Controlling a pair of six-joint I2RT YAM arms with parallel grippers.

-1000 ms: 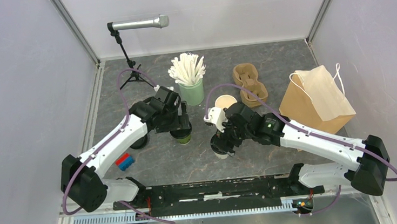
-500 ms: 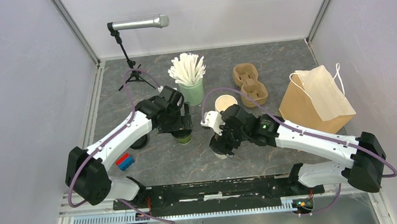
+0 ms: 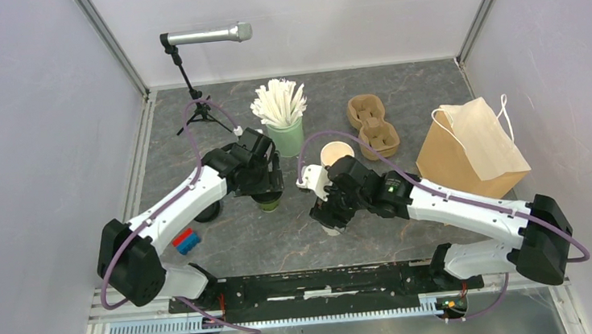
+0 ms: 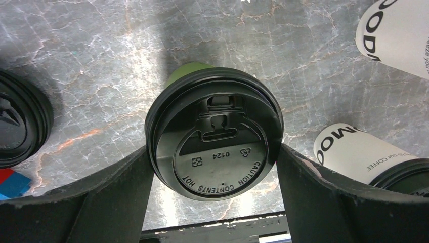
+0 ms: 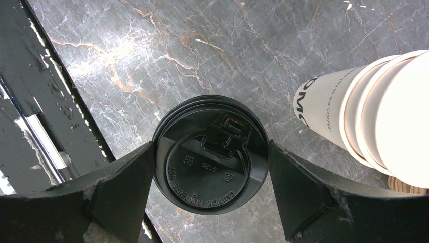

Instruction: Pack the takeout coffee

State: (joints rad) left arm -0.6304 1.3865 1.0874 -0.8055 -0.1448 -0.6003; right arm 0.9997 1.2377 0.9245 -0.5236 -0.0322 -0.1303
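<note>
An olive-green takeout coffee cup (image 4: 215, 134) with a black lid stands on the marble table, small under my left wrist in the top view (image 3: 270, 204). My left gripper (image 4: 213, 152) straddles it, and both fingers touch the lid's rim. A white printed takeout coffee cup, black lid (image 5: 210, 154) showing, stands just to its right (image 4: 364, 157). My right gripper (image 5: 210, 152) is shut on that cup, one finger pressed to each side of the lid. In the top view the right gripper (image 3: 335, 210) hides most of the cup.
Behind the grippers are a mint-green cup of white sticks (image 3: 284, 136), a stack of lidless cream cups (image 3: 337, 154) and a pulp cup carrier (image 3: 372, 125). A brown paper bag (image 3: 470, 156) stands right. A loose black lid (image 4: 20, 126), a blue-red block (image 3: 186, 241) and a microphone stand (image 3: 188, 83) are left.
Both arms shifted a little farther over their cups. The jaws of each gripper drew in from wide open onto the lid rims.
</note>
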